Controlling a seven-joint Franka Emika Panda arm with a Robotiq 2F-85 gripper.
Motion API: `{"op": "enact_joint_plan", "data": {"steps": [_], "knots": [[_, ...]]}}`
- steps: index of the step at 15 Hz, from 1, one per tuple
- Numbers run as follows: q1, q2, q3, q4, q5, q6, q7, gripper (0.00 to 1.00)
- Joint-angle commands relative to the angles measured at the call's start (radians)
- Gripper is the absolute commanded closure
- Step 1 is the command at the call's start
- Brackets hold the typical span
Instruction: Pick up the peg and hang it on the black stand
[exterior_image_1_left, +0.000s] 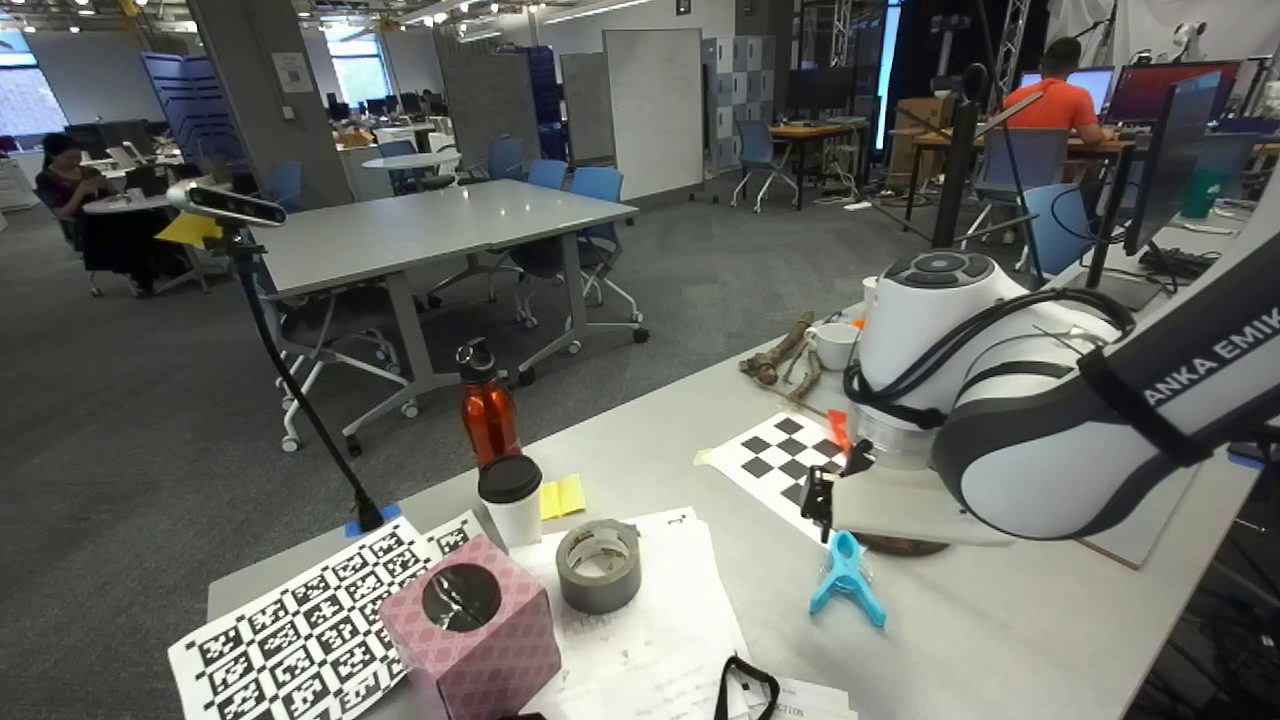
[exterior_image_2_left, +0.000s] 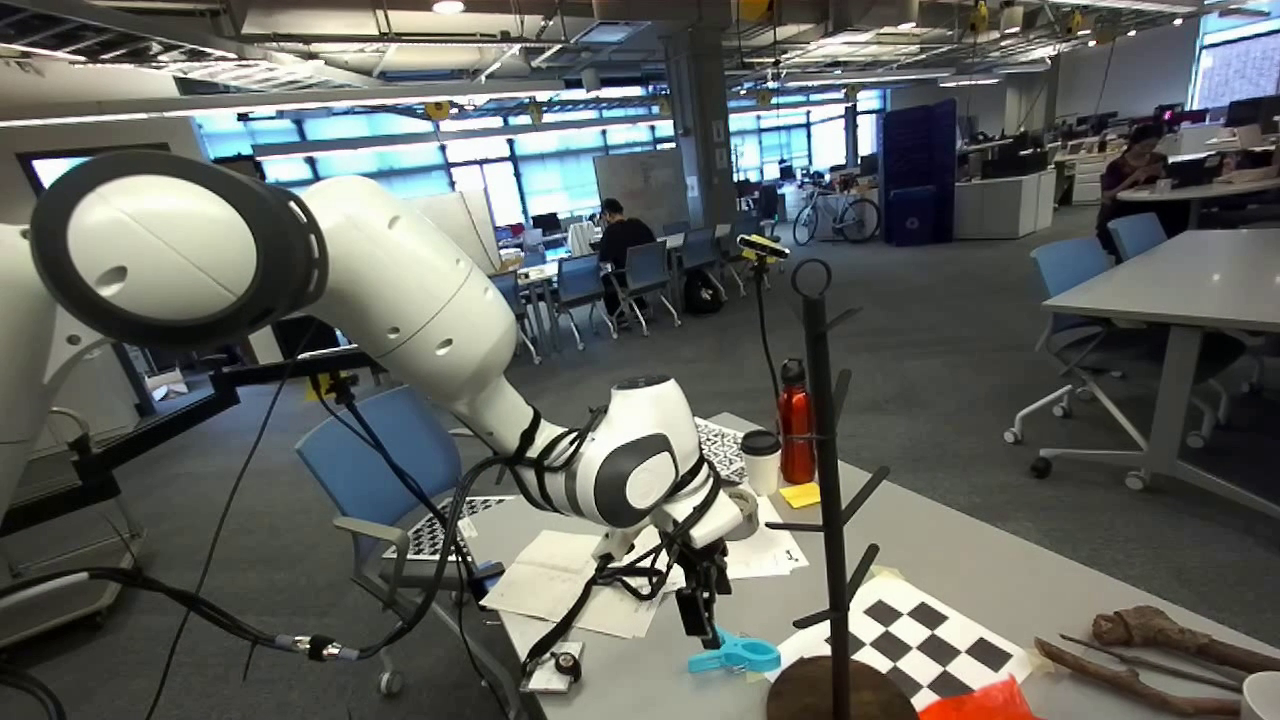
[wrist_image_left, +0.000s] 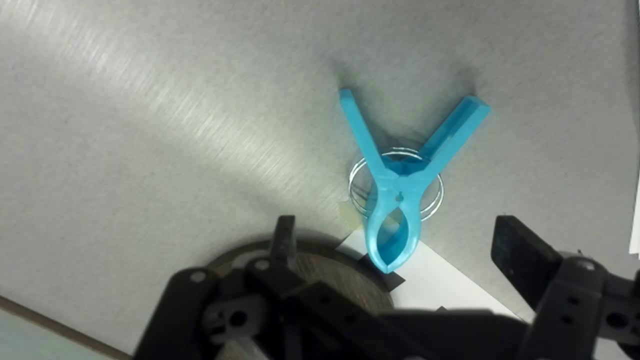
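Observation:
The peg is a light blue plastic clip with a metal ring spring. It lies on the table in both exterior views (exterior_image_1_left: 846, 580) (exterior_image_2_left: 735, 655) and in the wrist view (wrist_image_left: 400, 192). My gripper (wrist_image_left: 395, 222) is open and empty, pointing down, with its fingers apart on either side of the peg's jaw end in the wrist view. The gripper (exterior_image_2_left: 705, 612) is close to the peg; exact height is hard to tell. The black stand (exterior_image_2_left: 828, 450) is an upright pole with several branches, a top ring and a round wooden base (wrist_image_left: 345, 275), beside the peg.
A checkerboard sheet (exterior_image_1_left: 775, 460) lies by the stand's base. Sticks (exterior_image_2_left: 1130, 680), a white mug (exterior_image_1_left: 835, 345) and an orange-red item (exterior_image_2_left: 985, 702) are beyond. Grey tape (exterior_image_1_left: 600, 585), a lidded cup (exterior_image_1_left: 513, 515), a red bottle (exterior_image_1_left: 490, 420) and a pink tissue box (exterior_image_1_left: 500, 650) stand on the table.

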Motion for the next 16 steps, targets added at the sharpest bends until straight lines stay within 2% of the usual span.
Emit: {"op": "enact_joint_plan", "data": {"steps": [1,16], "knots": [[0.02,0.002,-0.02,0.002,0.026,0.0,-0.019,0.0],[0.09,0.14,-0.062,0.081,0.091,0.112,0.027,0.0]]}}
